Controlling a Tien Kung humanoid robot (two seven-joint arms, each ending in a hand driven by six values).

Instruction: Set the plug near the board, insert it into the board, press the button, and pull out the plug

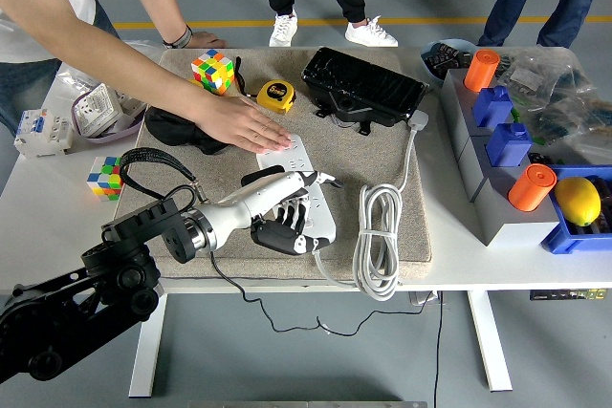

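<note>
The left hand (287, 212) hovers low over the near half of the white power board (308, 200) on the beige mat (373, 155); its fingers (292, 232) are curled around nothing, and the black plug sits behind the hand at the board's left edge. A person's hand (251, 126) presses flat on the board's far end, steadying it. Which step of the task this is, and so what the hand must do next, is unclear. The right arm is out of sight.
</note>
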